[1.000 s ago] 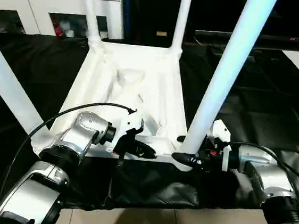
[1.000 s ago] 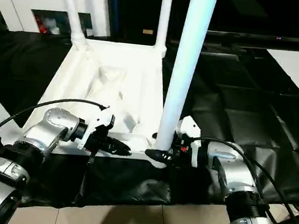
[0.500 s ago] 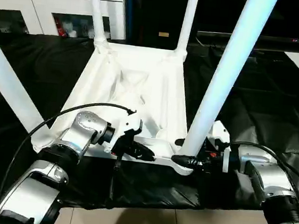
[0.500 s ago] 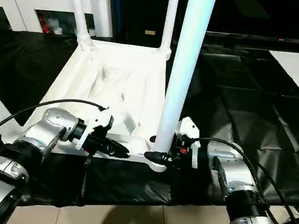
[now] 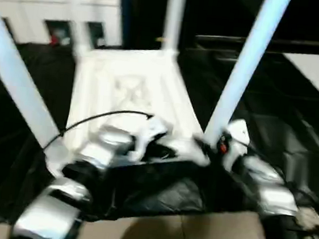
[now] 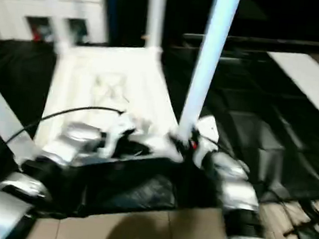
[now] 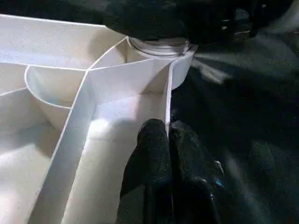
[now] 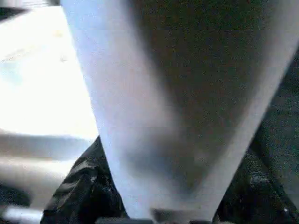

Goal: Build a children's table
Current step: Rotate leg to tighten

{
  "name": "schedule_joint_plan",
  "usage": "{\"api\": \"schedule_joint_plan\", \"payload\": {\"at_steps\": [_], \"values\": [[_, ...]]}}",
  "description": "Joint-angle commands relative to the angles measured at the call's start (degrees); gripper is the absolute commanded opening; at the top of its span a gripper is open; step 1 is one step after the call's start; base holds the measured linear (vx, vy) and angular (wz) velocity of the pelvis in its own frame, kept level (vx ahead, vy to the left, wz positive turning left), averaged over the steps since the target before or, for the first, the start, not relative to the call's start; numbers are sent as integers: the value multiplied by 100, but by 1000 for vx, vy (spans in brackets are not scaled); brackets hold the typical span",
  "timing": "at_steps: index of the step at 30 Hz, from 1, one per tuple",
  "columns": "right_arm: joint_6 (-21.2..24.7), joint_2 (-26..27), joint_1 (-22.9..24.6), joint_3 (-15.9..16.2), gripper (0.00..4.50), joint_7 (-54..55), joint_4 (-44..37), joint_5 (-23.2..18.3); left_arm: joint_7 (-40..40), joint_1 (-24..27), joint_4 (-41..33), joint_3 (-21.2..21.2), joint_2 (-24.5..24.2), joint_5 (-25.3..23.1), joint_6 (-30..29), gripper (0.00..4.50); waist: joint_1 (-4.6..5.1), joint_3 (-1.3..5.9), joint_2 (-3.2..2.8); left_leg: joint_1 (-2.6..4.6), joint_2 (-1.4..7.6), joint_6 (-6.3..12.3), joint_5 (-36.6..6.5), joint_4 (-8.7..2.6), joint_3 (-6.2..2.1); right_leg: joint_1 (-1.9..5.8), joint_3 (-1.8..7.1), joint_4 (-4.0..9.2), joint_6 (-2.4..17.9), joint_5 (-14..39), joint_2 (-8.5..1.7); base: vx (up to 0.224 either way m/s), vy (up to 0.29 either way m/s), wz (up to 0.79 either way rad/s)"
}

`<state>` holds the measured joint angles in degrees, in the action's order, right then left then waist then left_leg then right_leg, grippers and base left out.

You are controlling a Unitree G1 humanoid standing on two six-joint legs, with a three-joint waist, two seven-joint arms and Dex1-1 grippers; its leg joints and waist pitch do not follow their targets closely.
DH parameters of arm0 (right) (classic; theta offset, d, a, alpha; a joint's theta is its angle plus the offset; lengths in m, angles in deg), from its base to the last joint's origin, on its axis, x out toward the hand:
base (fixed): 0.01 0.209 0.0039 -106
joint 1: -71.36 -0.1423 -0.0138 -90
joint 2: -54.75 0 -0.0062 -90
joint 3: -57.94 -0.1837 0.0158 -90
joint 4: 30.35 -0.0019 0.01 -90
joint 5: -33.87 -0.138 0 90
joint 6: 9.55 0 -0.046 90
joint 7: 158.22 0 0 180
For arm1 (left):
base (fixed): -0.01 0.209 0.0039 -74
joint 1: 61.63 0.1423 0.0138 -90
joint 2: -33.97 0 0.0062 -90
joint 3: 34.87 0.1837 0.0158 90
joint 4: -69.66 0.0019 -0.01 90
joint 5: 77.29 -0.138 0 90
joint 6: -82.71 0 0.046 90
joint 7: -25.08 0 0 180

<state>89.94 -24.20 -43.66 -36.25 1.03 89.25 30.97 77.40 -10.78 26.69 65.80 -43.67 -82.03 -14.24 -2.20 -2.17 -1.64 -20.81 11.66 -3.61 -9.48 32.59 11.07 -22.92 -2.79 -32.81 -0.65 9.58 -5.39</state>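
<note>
black mat [image 5: 294, 139] | table rim [image 7: 169, 100] pinched in left end effector [image 7: 168, 140]

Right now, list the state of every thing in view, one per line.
table top: upside down on the black sheet, ribbed underside up.
four legs: standing upright in the corner sockets.
left claw: shut on the table top's edge wall.
right claw: around the near right leg's base.
</note>
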Motion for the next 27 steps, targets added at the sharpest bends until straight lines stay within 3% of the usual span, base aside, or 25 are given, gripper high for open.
{"api": "schedule_joint_plan", "payload": {"at_steps": [1,2,3,4,5,6,7,11,12,16,18,19,20,22,24,25,27], "values": [[393,498,42,317,212,86,235,-131,-123,-29,-211,152,442,130,24,0,34,226,31,149,26,-65,-2713,-400,-145,52,13,689,355,3934,-226,0,0,0],[355,565,22,369,212,226,237,-49,-133,-5,-249,184,474,107,34,0,55,234,32,131,28,-38,-2746,-412,-160,78,-10,697,343,3874,-229,0,0,0],[239,609,26,496,212,335,226,121,-133,23,-293,219,488,89,35,0,70,241,-6,117,55,-31,-2787,-448,-180,103,-23,692,385,3676,-230,0,0,0],[97,617,50,563,264,364,204,216,-112,38,-313,238,471,77,56,0,84,244,40,99,66,-26,-2798,-462,-184,117,-35,693,408,3568,-230,0,0,0],[31,623,62,573,276,386,190,242,-95,46,-325,247,460,68,67,0,80,255,-4,85,81,-41,-2809,-490,-208,148,-41,660,482,3299,-237,0,0,0],[-71,648,75,512,278,433,159,206,-85,62,-351,246,431,45,68,0,85,254,-3,87,86,-41,-2850,-502,-202,145,-36,655,553,3091,-235,0,0,0],[-71,648,75,512,284,433,159,206,-85,62,-351,246,431,45,68,0,85,259,48,88,87,-24,-2833,-501,-192,147,-30,653,586,3016,-238,0,0,0],[-229,492,56,363,322,270,116,99,93,100,-447,255,220,73,73,0,51,262,55,77,93,40,-2609,-502,-159,153,31,598,778,2665,-258,0,0,0],[-270,361,56,337,334,-71,102,-27,264,101,-476,250,88,97,86,0,43,265,85,63,88,90,-2530,-497,-148,174,32,585,804,2594,-259,0,0,0],[-346,42,71,448,367,-1000,90,-162,663,30,-404,255,-185,111,182,0,17,279,74,23,94,200,-2168,-482,-117,208,59,546,913,2264,-270,0,0,0],[-388,-134,89,577,380,-1447,79,-170,846,-20,-361,256,-302,113,233,0,-2,307,49,24,111,236,-1926,-456,-100,222,70,496,1059,1841,-263,0,0,0],[-391,-166,93,601,380,-1536,75,-181,885,-28,-357,254,-321,115,237,0,-6,316,69,25,105,273,-1829,-434,-81,226,75,466,1163,1662,-256,0,0,0],[-408,-434,120,774,380,-2299,26,-283,1198,-101,-314,245,-459,168,269,0,-18,311,-4,33,110,267,-1806,-436,-84,217,80,459,1205,1628,-261,0,0,0],[-401,-671,141,915,380,-2954,-16,-372,1469,-154,-279,264,-573,196,302,0,-25,311,35,45,101,315,-1872,-400,-56,212,81,456,1280,1565,-230,0,0,0],[-430,-895,149,1049,380,-3539,-41,-431,1741,-193,-273,304,-681,212,331,0,-84,346,4,9,128,408,-1514,-366,-37,271,68,369,1442,1075,-230,0,0,0],[-351,-971,149,1097,380,-3837,-78,-504,1844,-214,-254,311,-727,231,353,0,-105,361,-61,22,140,413,-1401,-358,-46,270,64,337,1502,889,-233,0,0,0],[-195,-1176,79,1226,380,-4524,-57,-625,2260,-263,-194,335,-863,316,435,0,-157,369,-11,19,135,537,-1204,-324,-28,296,53,275,1688,405,-210,0,0,0]]}}
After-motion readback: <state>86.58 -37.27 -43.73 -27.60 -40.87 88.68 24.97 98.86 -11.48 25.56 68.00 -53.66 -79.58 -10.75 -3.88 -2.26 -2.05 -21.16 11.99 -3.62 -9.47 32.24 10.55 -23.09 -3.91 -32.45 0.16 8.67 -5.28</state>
